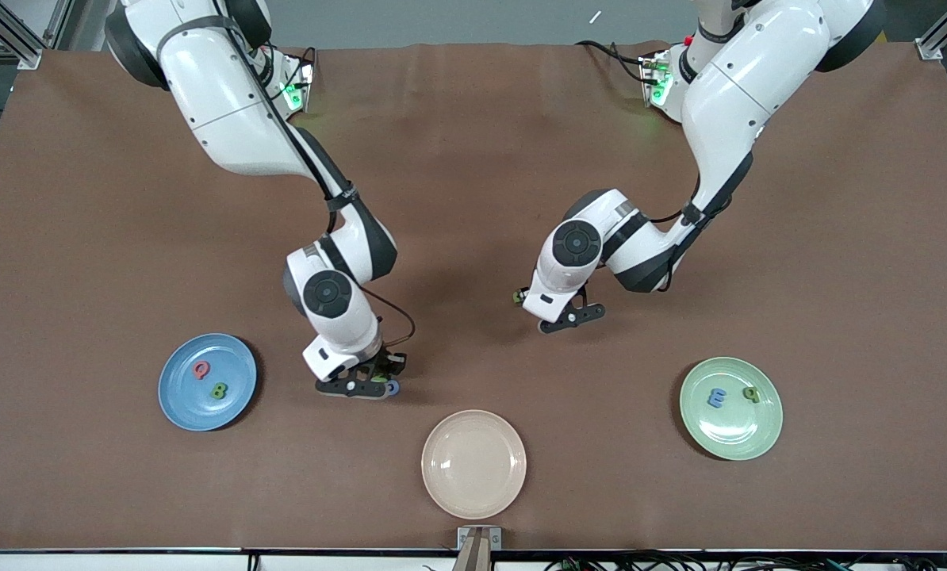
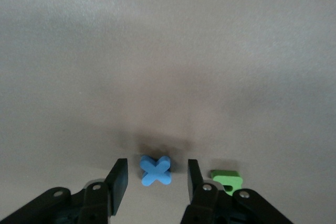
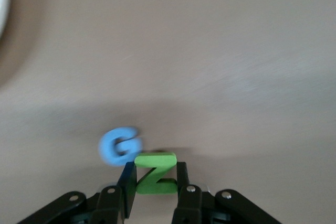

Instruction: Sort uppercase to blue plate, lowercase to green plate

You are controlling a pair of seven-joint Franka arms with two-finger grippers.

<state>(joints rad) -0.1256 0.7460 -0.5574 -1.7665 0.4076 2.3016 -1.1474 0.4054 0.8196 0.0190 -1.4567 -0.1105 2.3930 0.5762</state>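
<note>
My right gripper (image 1: pixel 365 383) is low at the table between the blue plate (image 1: pixel 180 400) and the cream plate. In the right wrist view it (image 3: pixel 155 182) is shut on the green Z (image 3: pixel 155 174), with the blue G (image 3: pixel 121 146) right beside it. The G also shows in the front view (image 1: pixel 392 387). The blue plate holds the pink-red Q (image 1: pixel 201 369) and green B (image 1: pixel 219 390). My left gripper (image 1: pixel 562 315) is open, its fingers on either side of the blue x (image 2: pixel 156 170) on the table. The green u (image 2: pixel 227 180) lies beside one finger. The green plate (image 1: pixel 730 440) holds the blue m (image 1: pixel 716 397) and the green q-like piece (image 1: pixel 751 393).
A cream plate (image 1: pixel 473 462) sits near the table's front edge, between the two coloured plates. A small grey fixture (image 1: pixel 479 539) stands at the table edge, nearer to the camera than the cream plate.
</note>
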